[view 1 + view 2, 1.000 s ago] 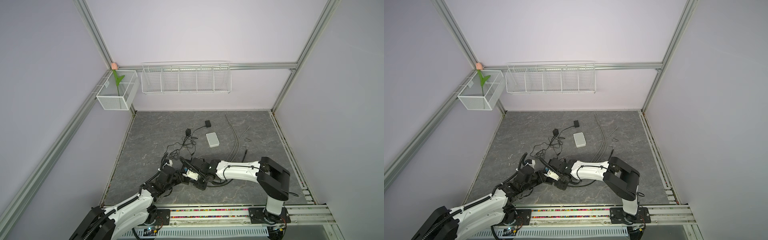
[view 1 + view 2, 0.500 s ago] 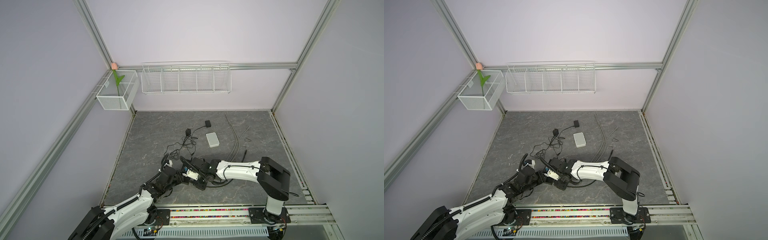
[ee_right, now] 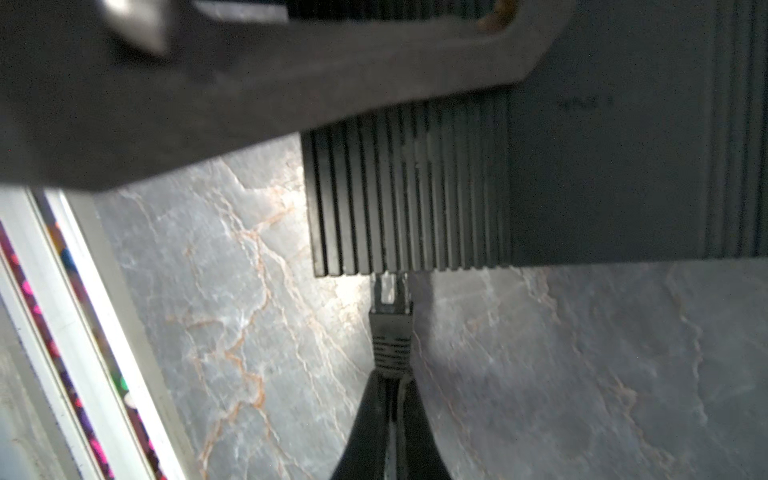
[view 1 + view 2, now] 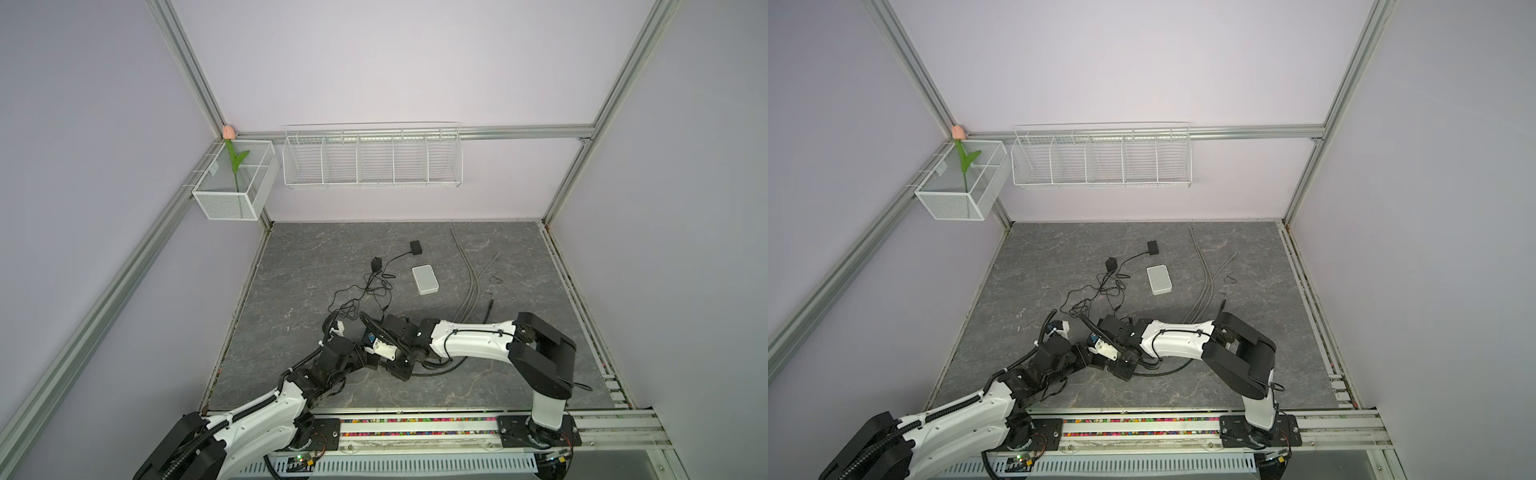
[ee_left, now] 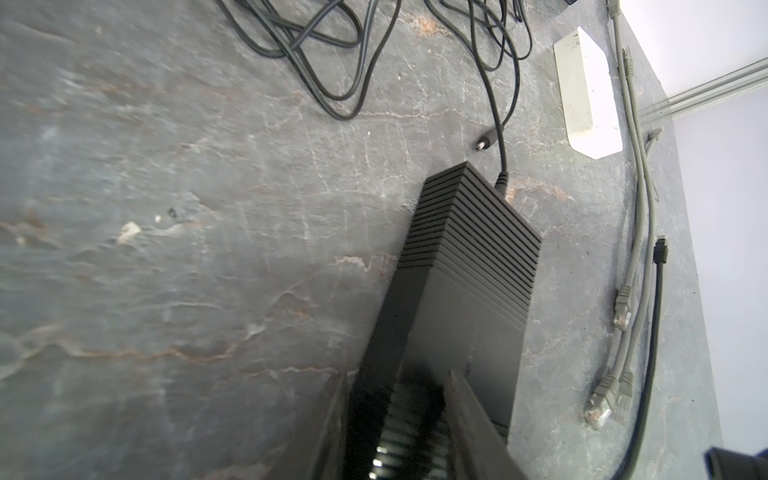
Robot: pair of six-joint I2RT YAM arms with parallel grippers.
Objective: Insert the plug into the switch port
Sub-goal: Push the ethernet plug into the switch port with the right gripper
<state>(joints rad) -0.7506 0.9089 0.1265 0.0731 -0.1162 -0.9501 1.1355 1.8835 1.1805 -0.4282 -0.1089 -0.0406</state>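
Grey stone-pattern bench [image 4: 291, 291], lilac enclosure; the work sits near the front edge.

Right gripper [image 3: 390, 380]: fingers [image 3: 365, 419] pinched narrow on the grey boot of the Ethernet plug [image 3: 390, 328], with its clear tip and latch tab facing the wrist camera. The tip meets the port face of the black ribbed switch [image 3: 415, 199]. Entered or only butting: cannot tell, since the housing edge hides the port mouth.

Left gripper [image 5: 399, 376]: fingers [image 5: 469, 415] closed on either side of the switch's ribbed end, holding it on the bench. A black power lead [image 5: 501, 180] enters the far end.

Judgement, step in hand: final seating.
- Push along the plug's own axis, square to the port face, with no yaw.
- The hold is back on the soft boot, so a skewed push would likely buckle it.
- The left hold should take the reaction so the switch does not slide.
- Press until the tab is in.

Outward: loose grey patch cables [image 5: 642, 187] and a white box [image 5: 588, 83] lie well apart beyond the switch, and tangled black leads [image 4: 365, 286] lie mid-bench. The rear wall carries a wire basket [image 4: 372, 158]. A mesh bin [image 4: 232, 203] with an artificial tulip [image 4: 229, 132] hangs in the corner.
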